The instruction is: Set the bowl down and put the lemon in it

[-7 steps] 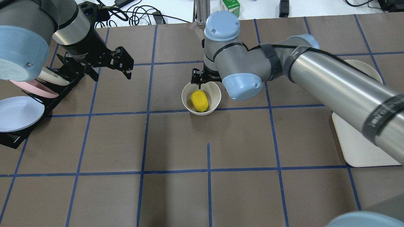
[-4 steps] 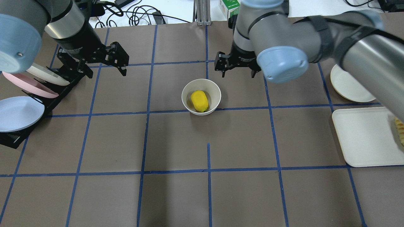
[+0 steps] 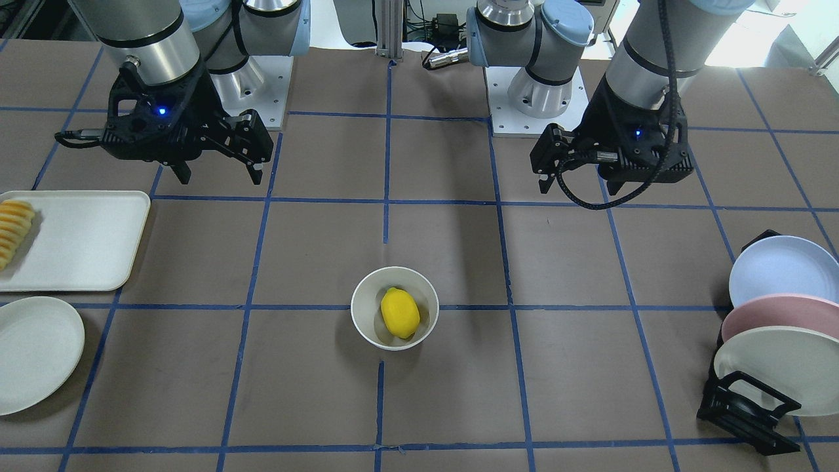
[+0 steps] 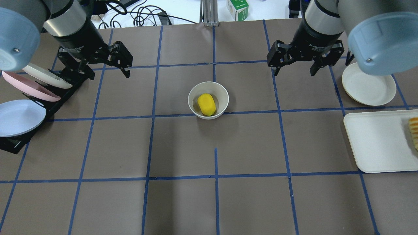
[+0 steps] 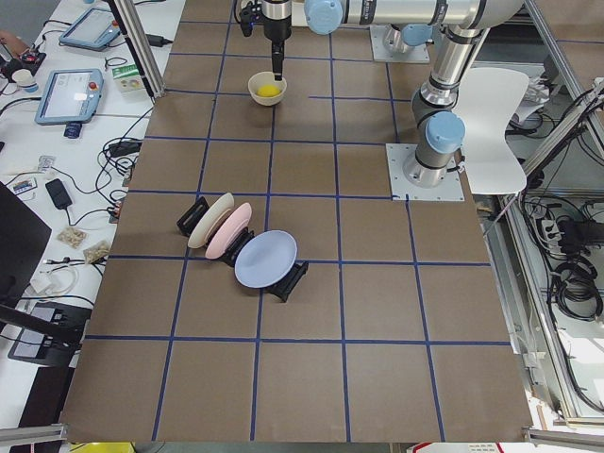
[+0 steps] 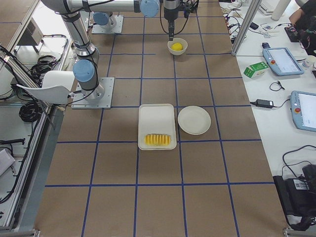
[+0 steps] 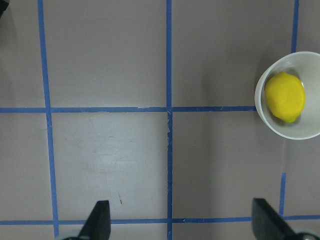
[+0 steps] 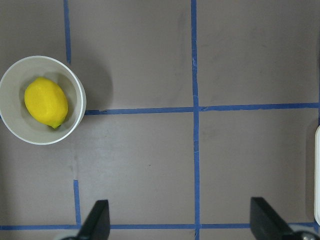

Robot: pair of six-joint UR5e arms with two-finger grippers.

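The off-white bowl (image 4: 223, 95) stands upright near the table's middle, and the yellow lemon (image 4: 206, 104) lies inside it. Both also show in the front view, the bowl (image 3: 362, 308) and the lemon (image 3: 400, 313). My right gripper (image 4: 294, 73) is open and empty, hovering to the far right of the bowl. My left gripper (image 4: 106, 75) is open and empty, hovering to the far left of the bowl by the plate rack. The left wrist view shows the lemon (image 7: 285, 97) at its right edge. The right wrist view shows the lemon (image 8: 46, 102) at its left.
A black rack (image 4: 58, 98) with three plates stands at the left edge. A round off-white plate (image 4: 369, 85) and an off-white tray (image 4: 375, 140) with a ridged piece of bread lie at the right. Cables and a green carton (image 4: 237, 6) lie beyond the far edge.
My right arm has drawn away from just over the bowl to the far right, uncovering the plate and tray. My left gripper has shifted slightly back. The lemon stays in the bowl.
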